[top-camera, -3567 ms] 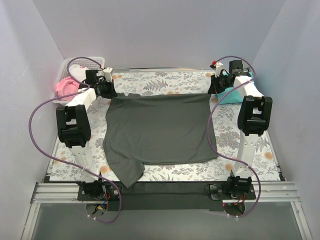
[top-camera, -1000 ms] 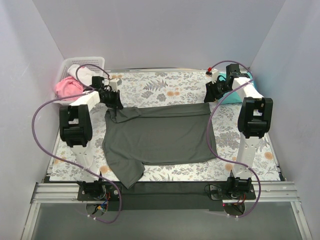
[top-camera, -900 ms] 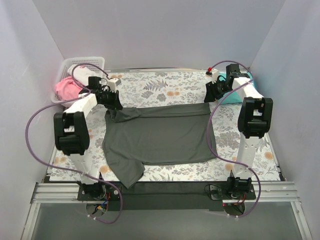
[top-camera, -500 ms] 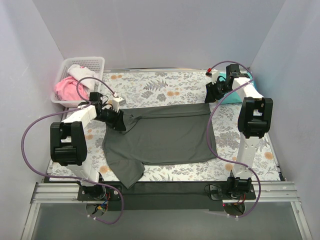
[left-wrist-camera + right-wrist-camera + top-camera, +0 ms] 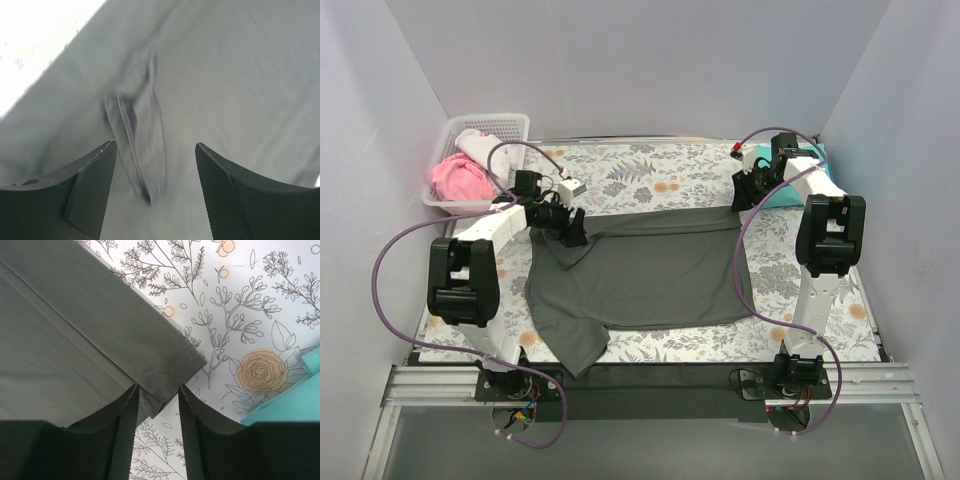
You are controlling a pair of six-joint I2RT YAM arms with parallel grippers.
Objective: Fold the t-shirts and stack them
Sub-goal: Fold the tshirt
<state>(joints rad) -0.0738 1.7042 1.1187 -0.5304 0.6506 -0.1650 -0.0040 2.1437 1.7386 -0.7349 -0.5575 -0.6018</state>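
A dark charcoal-grey t-shirt (image 5: 640, 270) lies spread on the floral sheet (image 5: 650, 175), its far edge folded over toward me and one sleeve reaching the near edge. My left gripper (image 5: 572, 230) hovers over the shirt's far left part, open. In the left wrist view its jaws (image 5: 154, 150) stand wide apart above a small blurred wrinkle of the grey cloth (image 5: 225, 75). My right gripper (image 5: 742, 198) is at the shirt's far right corner. Its jaws (image 5: 158, 390) are apart, with the hemmed corner (image 5: 170, 370) lying flat between them. A teal t-shirt (image 5: 788, 190) sits just right of it.
A white basket (image 5: 510, 125) holding pink cloth (image 5: 455, 178) and white cloth stands at the far left corner. Purple cables loop off both arms. White walls close in the sheet on the left, right and back. The teal cloth (image 5: 295, 400) lies close to my right fingers.
My left gripper carried the shirt's far left corner toward the middle and opened, letting the cloth drop. The right gripper stayed at the far right corner.
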